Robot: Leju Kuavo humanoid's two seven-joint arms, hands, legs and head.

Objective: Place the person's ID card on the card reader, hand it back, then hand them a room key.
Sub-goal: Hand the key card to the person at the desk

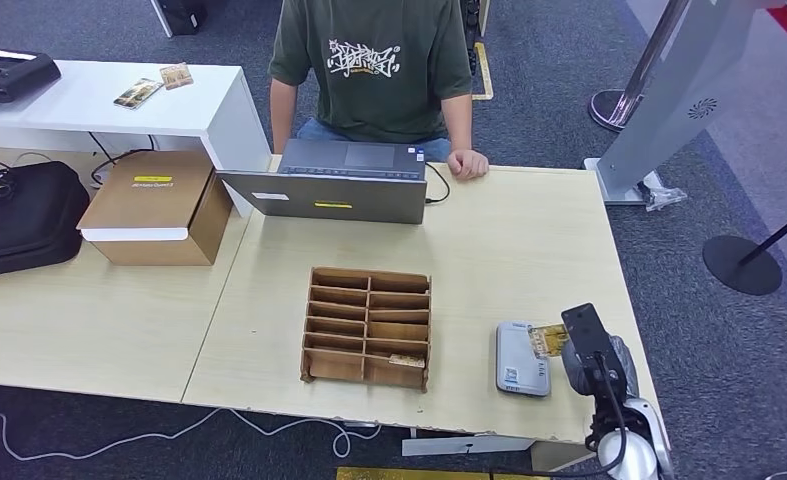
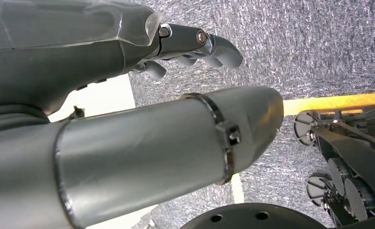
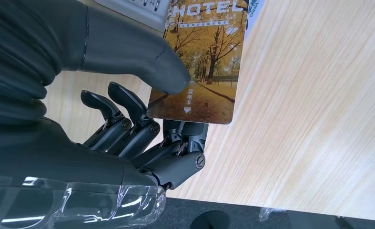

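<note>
My right hand (image 1: 594,355) is at the table's near right corner, beside the grey card reader (image 1: 522,358). It pinches a hotel card (image 3: 199,62) between thumb (image 3: 142,62) and fingers (image 3: 128,124); the card is printed with autumn trees and the word HOTEL. The card (image 1: 547,340) reaches over the reader's right edge, and I cannot tell if they touch. My left hand (image 2: 195,43) hangs over grey carpet and holds nothing, its fingers loosely extended. A person in a green T-shirt (image 1: 374,65) sits behind the table, one hand (image 1: 467,163) resting on its far edge.
A wooden slotted organizer (image 1: 367,327) sits mid-table with a card (image 1: 406,360) in its near right slot. A laptop (image 1: 339,180) stands at the far edge. A cardboard box (image 1: 154,205) and black bag (image 1: 19,215) lie to the left. Stanchion bases (image 1: 741,263) stand on the right.
</note>
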